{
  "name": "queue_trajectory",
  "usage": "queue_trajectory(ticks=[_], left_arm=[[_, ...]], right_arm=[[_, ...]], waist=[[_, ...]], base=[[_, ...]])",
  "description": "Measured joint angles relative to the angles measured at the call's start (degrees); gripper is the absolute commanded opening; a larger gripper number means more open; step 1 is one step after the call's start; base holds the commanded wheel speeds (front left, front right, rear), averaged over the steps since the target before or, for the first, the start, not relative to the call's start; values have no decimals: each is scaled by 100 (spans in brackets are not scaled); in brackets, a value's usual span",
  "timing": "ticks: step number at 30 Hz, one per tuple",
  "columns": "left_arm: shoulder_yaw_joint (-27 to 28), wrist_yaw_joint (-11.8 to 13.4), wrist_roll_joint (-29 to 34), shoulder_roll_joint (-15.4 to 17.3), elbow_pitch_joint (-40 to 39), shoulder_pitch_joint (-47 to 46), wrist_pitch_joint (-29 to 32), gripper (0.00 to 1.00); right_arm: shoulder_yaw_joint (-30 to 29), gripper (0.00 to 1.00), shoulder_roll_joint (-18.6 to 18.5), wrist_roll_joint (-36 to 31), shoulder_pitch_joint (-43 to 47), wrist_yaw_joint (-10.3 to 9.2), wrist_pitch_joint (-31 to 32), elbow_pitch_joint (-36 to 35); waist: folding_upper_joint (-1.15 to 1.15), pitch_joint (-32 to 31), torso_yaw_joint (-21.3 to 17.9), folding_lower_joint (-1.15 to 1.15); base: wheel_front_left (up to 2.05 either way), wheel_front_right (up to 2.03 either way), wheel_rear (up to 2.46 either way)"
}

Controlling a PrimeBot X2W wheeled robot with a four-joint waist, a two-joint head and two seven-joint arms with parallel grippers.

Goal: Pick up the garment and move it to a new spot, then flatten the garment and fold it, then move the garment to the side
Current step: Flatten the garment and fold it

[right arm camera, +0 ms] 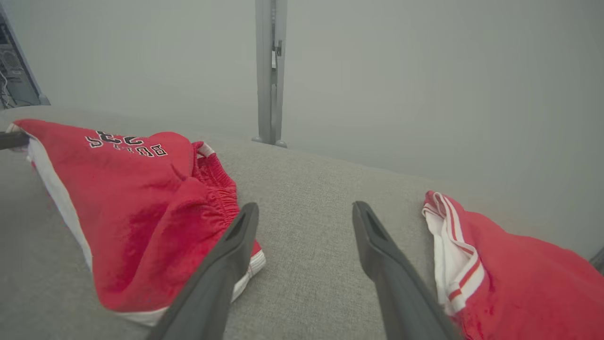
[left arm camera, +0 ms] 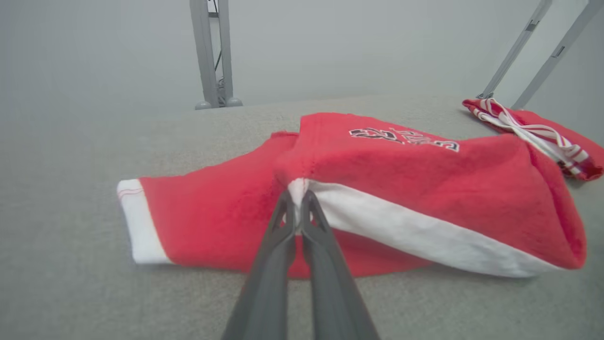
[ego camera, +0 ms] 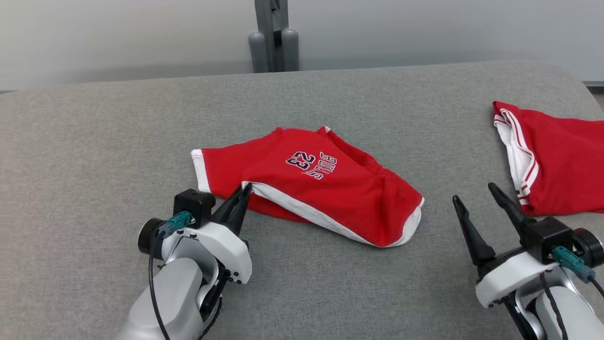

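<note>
Nearest, between the two forearms, the grey fabric surface (ego camera: pixel 330 293) lies bare; that open band runs the whole near side. To the left of the left gripper (ego camera: pixel 241 192) there is a wide bare stretch too, out to the left edge.

The left gripper's fingers are pressed together on the white hem of the garment (ego camera: pixel 321 184) – red shorts with white trim and dark lettering. They clamp the near-left corner of its upper layer. In the left wrist view the tips (left arm camera: pixel 297 200) pinch the end of the white band, and that layer stands raised above the red cloth beneath it. The garment (left arm camera: pixel 424 174) lies at the middle of the surface, with one leg reaching left and the rest spreading right from the grip.

The right gripper (ego camera: pixel 473 192) sits near right with its fingers well apart, holding nothing. It is near the garment's right end but not touching it; in the right wrist view the garment (right arm camera: pixel 137 198) lies left of the fingers (right arm camera: pixel 306 208), with bare fabric between them.

A second red garment (ego camera: pixel 561 160) with white stripes lies just right of that gripper, near the surface's right edge.

Farther off, a bare strip runs behind the garment to the far edge, which rounds off at the far right corner; a grey post (ego camera: pixel 273 38) stands at that edge – a pale wall behind it.
</note>
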Motion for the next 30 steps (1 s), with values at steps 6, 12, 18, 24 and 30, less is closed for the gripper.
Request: queue_trajectory(ticks=[6, 12, 18, 24, 30], left_arm=[[287, 91, -47, 99, -318, 328, 0, 0], [437, 144, -69, 114, -501, 506, 0, 0], [415, 126, -14, -22, -637, 518, 0, 0], [430, 124, 11, -58, -614, 516, 0, 0], [448, 124, 32, -70, -571, 509, 0, 0]], right_arm=[[713, 100, -428, 369, -54, 1, -1, 405], [1277, 100, -626, 676, -180, 0, 0, 595], [2716, 100, -968, 1474, -1110, 0, -1, 1388], [2883, 100, -966, 1699, -1184, 0, 0, 1553], [2956, 81, -962, 1946, -1262, 1, -1, 1664]], waist=[[0, -153, 281, 0], [0, -247, 498, 0], [0, 9, 1005, 0], [0, 91, 1052, 0], [0, 98, 1021, 0]], base=[[0, 0, 0], [0, 0, 0], [0, 0, 0], [0, 0, 0], [0, 0, 0]])
